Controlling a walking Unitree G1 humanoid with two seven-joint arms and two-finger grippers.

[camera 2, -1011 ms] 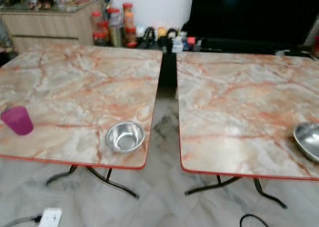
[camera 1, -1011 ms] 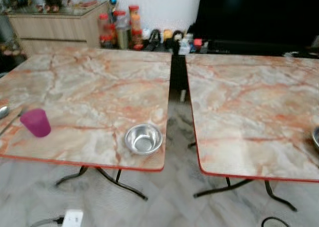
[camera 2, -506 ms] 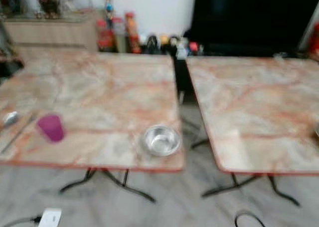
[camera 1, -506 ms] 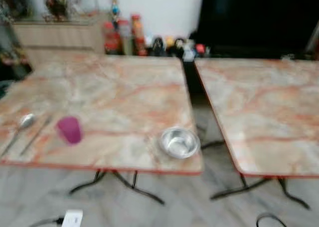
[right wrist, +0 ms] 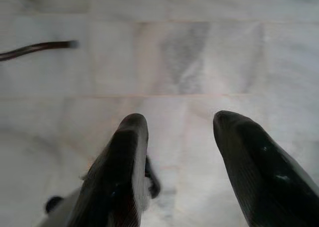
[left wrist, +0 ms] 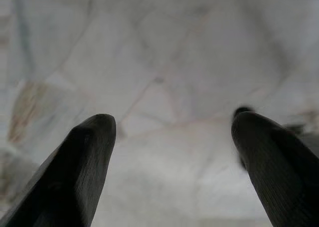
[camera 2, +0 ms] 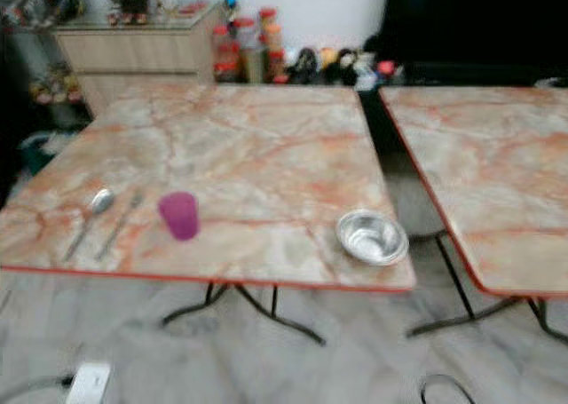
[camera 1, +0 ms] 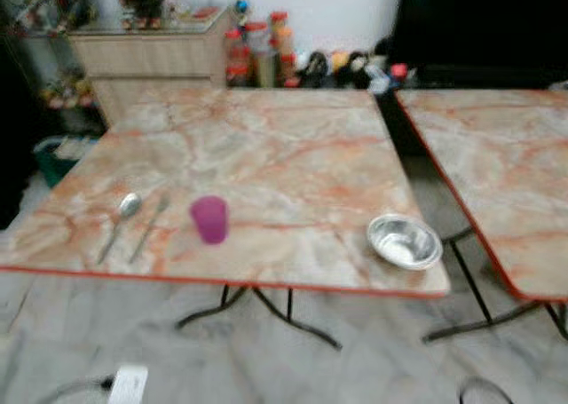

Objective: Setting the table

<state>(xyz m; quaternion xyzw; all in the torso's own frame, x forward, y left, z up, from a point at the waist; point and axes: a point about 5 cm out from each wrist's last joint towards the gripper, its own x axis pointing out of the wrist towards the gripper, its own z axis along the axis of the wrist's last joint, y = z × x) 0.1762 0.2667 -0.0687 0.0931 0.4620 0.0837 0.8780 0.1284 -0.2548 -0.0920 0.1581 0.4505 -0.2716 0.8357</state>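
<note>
In the left eye view a marble-topped table [camera 1: 266, 146] stands at the centre, with a second table [camera 1: 506, 164] at three o'clock across a narrow gap. A purple cup [camera 1: 210, 218] stands upright near the front edge; at its nine o'clock lie a fork [camera 1: 149, 228] and then a spoon [camera 1: 122, 219], side by side and apart from the cup. A steel bowl [camera 1: 404, 241] sits near the front right corner, at the cup's three o'clock. A cabinet [camera 1: 151, 53] and jars [camera 1: 266, 44] line the wall at twelve o'clock. In the left wrist view the left gripper [left wrist: 172, 132] hangs over pale floor [left wrist: 164, 62], fingers wide apart and empty. In the right wrist view the right gripper [right wrist: 179, 124] is parted, holding nothing, above floor tiles, a dark table leg at ten o'clock
</note>
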